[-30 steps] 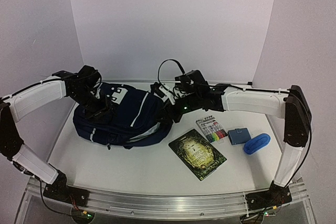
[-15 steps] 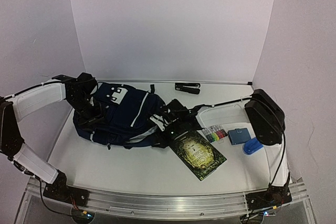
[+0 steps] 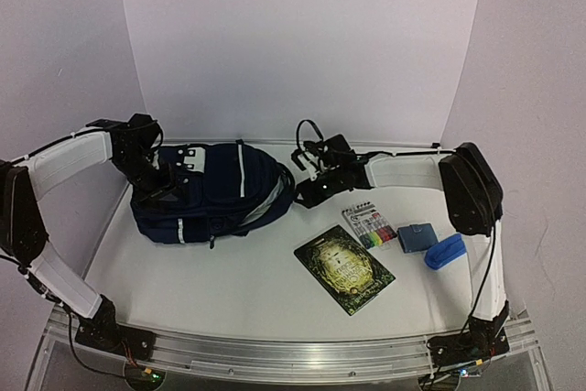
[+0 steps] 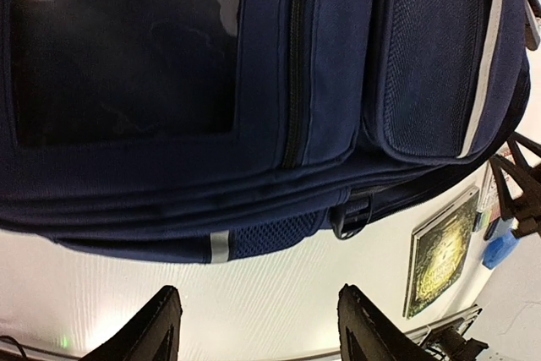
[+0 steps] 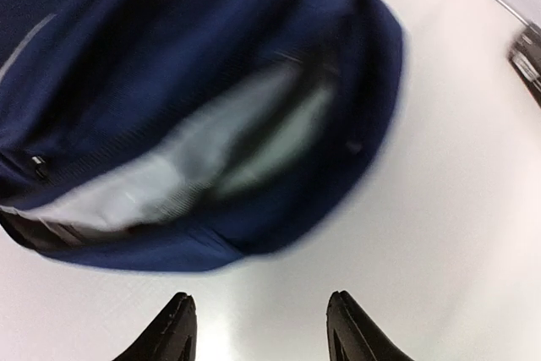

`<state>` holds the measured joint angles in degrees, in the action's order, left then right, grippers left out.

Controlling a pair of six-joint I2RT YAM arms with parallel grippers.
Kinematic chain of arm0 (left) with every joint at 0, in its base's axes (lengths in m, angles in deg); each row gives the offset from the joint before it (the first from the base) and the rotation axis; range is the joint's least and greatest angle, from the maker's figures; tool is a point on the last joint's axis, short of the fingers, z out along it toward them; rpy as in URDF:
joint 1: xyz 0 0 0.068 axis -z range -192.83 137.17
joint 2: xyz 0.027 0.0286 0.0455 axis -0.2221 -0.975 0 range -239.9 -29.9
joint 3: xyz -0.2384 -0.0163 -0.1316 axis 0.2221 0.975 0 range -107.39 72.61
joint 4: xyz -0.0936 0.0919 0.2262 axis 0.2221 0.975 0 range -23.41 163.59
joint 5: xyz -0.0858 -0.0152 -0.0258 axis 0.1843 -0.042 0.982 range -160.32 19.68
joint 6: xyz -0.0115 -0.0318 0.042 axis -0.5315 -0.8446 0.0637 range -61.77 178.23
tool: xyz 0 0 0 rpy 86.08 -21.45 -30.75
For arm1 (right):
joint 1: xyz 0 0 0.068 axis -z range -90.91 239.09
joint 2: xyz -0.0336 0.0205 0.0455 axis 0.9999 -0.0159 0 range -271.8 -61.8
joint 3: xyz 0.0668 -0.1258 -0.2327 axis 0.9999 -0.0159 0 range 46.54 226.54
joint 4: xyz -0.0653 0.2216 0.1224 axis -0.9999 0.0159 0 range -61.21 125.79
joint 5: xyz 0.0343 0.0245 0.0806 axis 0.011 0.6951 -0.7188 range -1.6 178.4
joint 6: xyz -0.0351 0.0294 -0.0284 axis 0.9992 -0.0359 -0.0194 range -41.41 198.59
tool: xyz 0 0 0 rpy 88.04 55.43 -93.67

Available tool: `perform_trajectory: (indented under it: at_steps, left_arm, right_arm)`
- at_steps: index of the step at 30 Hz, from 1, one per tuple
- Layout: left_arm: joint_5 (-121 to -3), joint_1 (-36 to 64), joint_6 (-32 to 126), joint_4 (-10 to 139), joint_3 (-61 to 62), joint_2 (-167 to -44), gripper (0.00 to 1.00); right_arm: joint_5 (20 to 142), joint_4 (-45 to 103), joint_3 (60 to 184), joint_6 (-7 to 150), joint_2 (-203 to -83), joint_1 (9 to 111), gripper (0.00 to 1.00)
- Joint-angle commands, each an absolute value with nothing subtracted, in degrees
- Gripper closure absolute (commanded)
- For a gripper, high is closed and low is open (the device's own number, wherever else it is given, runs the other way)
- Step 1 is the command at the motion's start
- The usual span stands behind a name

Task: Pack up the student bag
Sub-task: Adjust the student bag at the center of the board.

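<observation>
Lying nearest, 5 o'clock: a dark green book [image 3: 343,269] sits flat on the table [image 3: 229,281], cover up and apart from everything else, likely laid out as cargo.
Supplies, 3 to 4 o'clock: a marker pack [image 3: 370,225], a small blue pouch [image 3: 415,237] and a blue case [image 3: 447,251] form a loose row near one another, well apart from the bag. They are on the right arm's side, so that arm seems meant to fetch them.
Bag, 9 to 10 o'clock: the student bag [image 3: 220,194] lies across the table's left half, striped front up, with its white patch [image 3: 188,160] near the top, a little left of the middle. None of the laid-out things is on or in it, so packing looks barely begun.
Closure: the front pocket zips [image 4: 293,65] run shut. A pale grey band [image 5: 220,158] at the bag's 3 o'clock end is the lining, showing in the main compartment's open mouth.
Left gripper [image 4: 262,331], bag's 9 o'clock end: jaws apart with bare table between them, grasping nothing. It hangs by the bag's edge, probably to steady or lift that end.
Right gripper [image 5: 262,331], bag's 3 o'clock end: jaws spread and empty, just beside the fabric. I judge it is placed to work that end further open toward the supplies.
Next need: the laid-out things must go in through the main compartment's open end.
</observation>
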<state>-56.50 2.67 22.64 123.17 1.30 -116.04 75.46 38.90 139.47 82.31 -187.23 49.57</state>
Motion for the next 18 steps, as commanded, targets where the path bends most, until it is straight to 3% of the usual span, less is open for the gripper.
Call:
perform_trajectory:
  at_steps: [1, 4, 12, 18]
  left_arm:
    - [-55.8, 1.3, 25.3, 121.8, -0.9, -118.7, 0.36]
    - [-55.2, 1.1, 26.1, 119.9, 0.6, -122.2, 0.37]
    - [-46.9, 1.8, 21.6, 113.3, 5.8, -125.0, 0.63]
    - [-43.9, 3.8, 17.6, 110.5, 6.2, -125.7, 0.7]
  right_arm:
    - [70.6, 38.1, 134.4, 79.8, -175.6, 48.4, 0.42]
    - [69.5, 38.1, 131.8, 75.8, -173.3, 47.0, 0.4]
    - [72.0, 37.2, 135.1, 72.4, -178.9, 36.7, 0.37]
    - [73.0, 34.5, 140.9, 70.1, -185.6, 32.2, 0.36]
